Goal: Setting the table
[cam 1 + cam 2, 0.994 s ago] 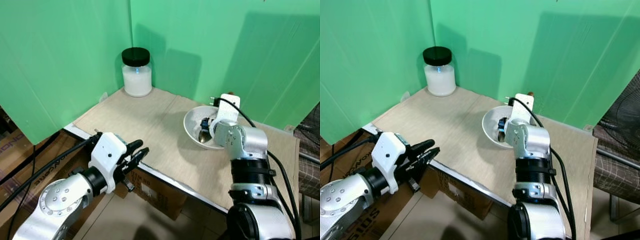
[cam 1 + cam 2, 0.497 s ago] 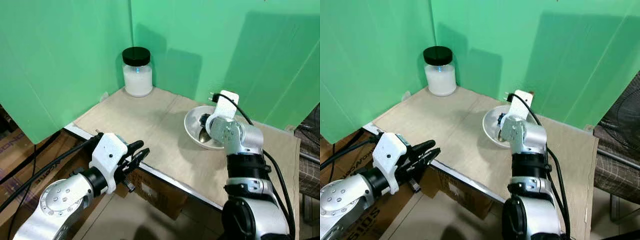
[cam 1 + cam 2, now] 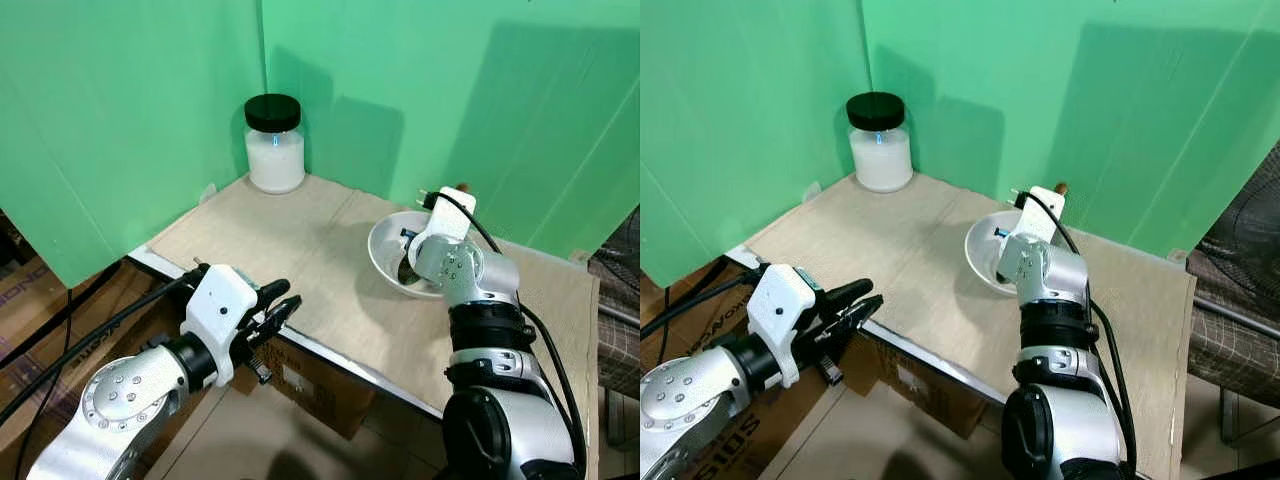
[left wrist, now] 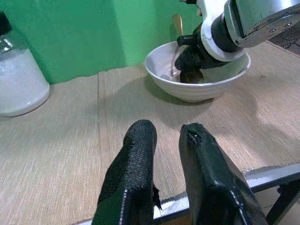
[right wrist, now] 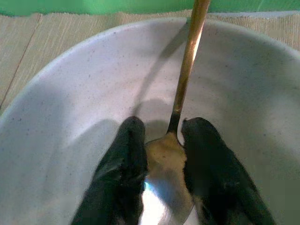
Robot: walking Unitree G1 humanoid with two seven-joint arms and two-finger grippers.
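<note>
Gripping the spoon (image 5: 174,154), right claw (image 5: 161,161), handle toward bowl (image 5: 56,93) rim.

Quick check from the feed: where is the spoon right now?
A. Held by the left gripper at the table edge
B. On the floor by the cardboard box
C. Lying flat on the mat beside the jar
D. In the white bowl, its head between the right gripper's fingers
D: the right wrist view shows the spoon head down in the white bowl, its bowl end between the right gripper's two fingers.
</note>
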